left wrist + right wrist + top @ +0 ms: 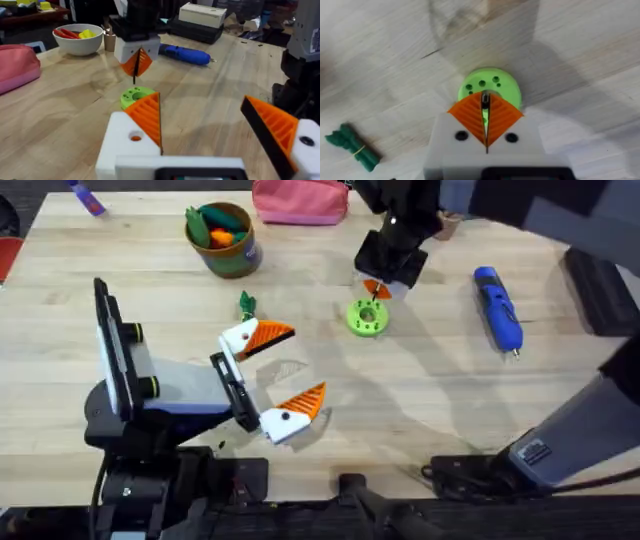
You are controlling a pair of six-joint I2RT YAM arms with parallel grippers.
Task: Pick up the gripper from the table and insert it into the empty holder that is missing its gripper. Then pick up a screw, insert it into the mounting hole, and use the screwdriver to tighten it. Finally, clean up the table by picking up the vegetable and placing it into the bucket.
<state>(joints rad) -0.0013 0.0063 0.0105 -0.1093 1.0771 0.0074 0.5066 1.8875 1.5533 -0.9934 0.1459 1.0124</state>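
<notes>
We see both orange fingers mounted on the left gripper (268,380), jaws spread; our right gripper (485,122) pinches a screw (484,99) above the green disc (367,318); the vegetable (247,305) lies uncollected mid-table.

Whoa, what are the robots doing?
The right arm's end effector hangs just above the round green plastic disc with holes, its orange fingers pinched on a thin dark pin, probably a screw. The left arm's end effector sits open, low over the wooden table. The blue-handled screwdriver and the small dark green leafy toy vegetable lie untouched.
</notes>
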